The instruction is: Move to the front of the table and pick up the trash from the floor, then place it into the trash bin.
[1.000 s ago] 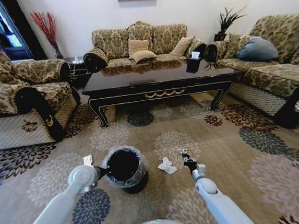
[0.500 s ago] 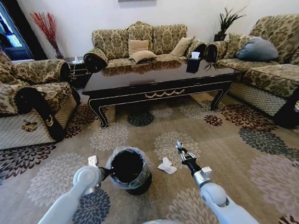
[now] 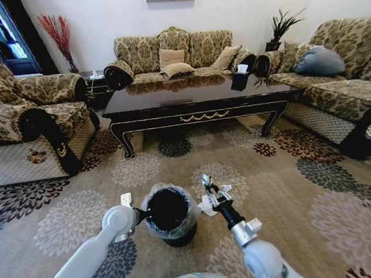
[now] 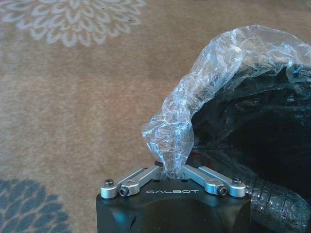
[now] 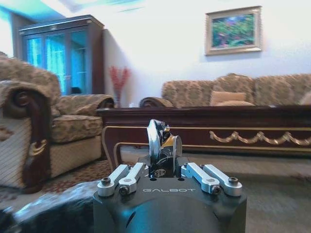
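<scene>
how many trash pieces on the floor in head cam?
1: a crumpled white tissue on the carpet, just right of the trash bin, partly behind the right gripper. Smaller bits may be hidden behind the bin or arm.

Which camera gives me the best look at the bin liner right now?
Left wrist view: the liner bunches up close, pinched in the left end effector. Head view shows it small around the trash bin rim. Right wrist view shows only a blurred dark edge.

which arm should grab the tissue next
Right, probably. Its pincer hovers with a small shiny item in it beside the tissue on the carpet, while the left pincer is shut on the bin liner.
</scene>
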Motion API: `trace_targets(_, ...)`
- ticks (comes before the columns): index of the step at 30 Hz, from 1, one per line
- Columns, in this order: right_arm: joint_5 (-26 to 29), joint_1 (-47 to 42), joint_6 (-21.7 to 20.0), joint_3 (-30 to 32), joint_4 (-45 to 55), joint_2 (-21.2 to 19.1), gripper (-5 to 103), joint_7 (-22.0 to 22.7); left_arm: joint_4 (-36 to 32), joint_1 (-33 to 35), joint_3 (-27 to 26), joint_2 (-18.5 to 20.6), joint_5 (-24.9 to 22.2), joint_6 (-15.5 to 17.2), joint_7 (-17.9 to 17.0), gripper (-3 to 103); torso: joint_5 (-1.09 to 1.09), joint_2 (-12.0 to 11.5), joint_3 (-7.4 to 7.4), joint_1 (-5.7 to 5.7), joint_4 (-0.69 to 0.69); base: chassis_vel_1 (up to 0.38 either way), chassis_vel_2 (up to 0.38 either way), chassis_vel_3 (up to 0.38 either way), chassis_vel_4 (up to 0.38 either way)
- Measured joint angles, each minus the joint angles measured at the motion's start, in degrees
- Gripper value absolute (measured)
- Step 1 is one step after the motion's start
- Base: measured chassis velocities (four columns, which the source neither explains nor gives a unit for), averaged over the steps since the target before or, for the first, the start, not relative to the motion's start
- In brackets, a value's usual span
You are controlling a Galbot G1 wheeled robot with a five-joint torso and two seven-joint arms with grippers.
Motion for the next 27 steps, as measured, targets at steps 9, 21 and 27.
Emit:
trace_targets(9, -6.2, -5.2, 1.0, -3.5, 5.1, 0.7, 24, -0.8, -0.4, -1.2, 3.1, 0.2, 0.3, 0.0, -0.1, 0, 0.0, 0.0, 0.0, 0.0, 0.01, 0.0, 0.0, 0.0, 0.0)
trace_targets(21, -9.9, -6.4, 1.9, -6.3, 2.7, 1.9, 24, -1.7, -1.8, -0.4, 4.7, -0.1, 0.8, 0.0, -0.1, 0, 0.0, 0.0, 0.0, 0.0, 0.02, 0.0, 0.0, 0.0, 0.0)
trace_targets(27, -10.4, -6.8, 2.0, -6.4, 1.8, 1.7, 38, -1.9, -1.8, 0.1, 4.6, -0.3, 1.0, 0.0, 0.0, 0, 0.0, 0.0, 0.0, 0.0, 0.01, 0.0, 0.0, 0.0, 0.0)
